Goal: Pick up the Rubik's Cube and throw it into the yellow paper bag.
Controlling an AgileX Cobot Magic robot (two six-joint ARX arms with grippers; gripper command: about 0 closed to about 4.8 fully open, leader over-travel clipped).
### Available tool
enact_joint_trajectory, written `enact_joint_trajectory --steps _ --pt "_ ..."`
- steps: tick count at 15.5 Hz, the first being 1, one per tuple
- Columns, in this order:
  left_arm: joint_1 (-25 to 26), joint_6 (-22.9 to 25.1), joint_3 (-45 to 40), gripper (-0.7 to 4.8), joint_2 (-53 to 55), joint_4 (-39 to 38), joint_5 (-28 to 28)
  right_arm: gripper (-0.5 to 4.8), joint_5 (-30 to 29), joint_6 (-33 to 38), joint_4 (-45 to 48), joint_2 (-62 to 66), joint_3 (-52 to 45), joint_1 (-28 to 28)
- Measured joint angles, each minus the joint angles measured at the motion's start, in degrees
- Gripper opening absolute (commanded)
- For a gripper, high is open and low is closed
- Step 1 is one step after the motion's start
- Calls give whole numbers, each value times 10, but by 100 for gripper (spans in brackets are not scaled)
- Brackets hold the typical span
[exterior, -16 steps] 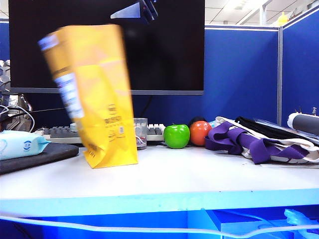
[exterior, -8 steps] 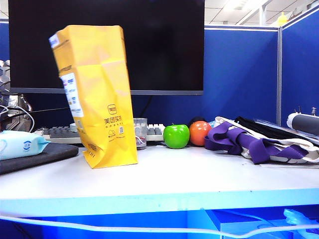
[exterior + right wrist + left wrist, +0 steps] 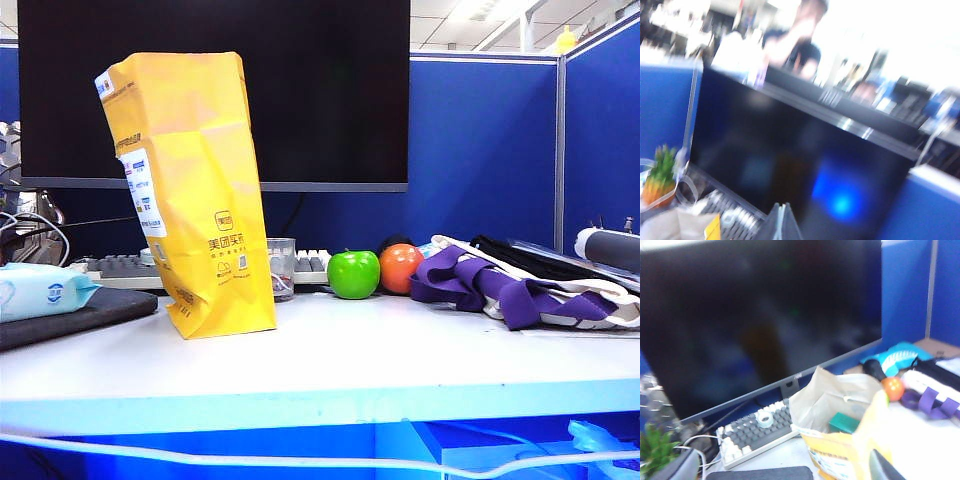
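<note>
Now, your left gripper [image 3: 880, 467]: jaws released, empty, well back from bag. Yellow paper bag [image 3: 195, 190]: stands at 9 o'clock of green apple [image 3: 354, 273], long axis upright, top leaning to 11 o'clock, mouth up. A nudge would likely topple it. Rubik's Cube: cannot tell whether inside bag, where a green block lies; orientation untellable. Right gripper [image 3: 782, 222]: clenched, empty, facing monitor [image 3: 790, 150].

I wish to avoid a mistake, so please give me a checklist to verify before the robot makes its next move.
1. The yellow paper bag stands on the table with its mouth open: ok, though it leans a little.
2. Rubik's Cube in the bag: cannot tell; a green block lies inside.
3. Left end effector, raised well back from the bag, open and empty: ok.
4. Right end effector, raised toward the monitor, shut on nothing: ok.
</note>
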Motion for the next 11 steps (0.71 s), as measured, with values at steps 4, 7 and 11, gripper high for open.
enact_joint_trajectory --steps 4,7,11 --pt "0 -7 -24 457 -88 -59 -5 -2 37 1 92 -259 -318 0" --pt "0 -14 -102 428 -175 -72 -12 -1 45 68 220 -493 -622 1" --pt "0 -40 -209 378 -301 -76 -30 -1 51 131 270 -689 -908 1"
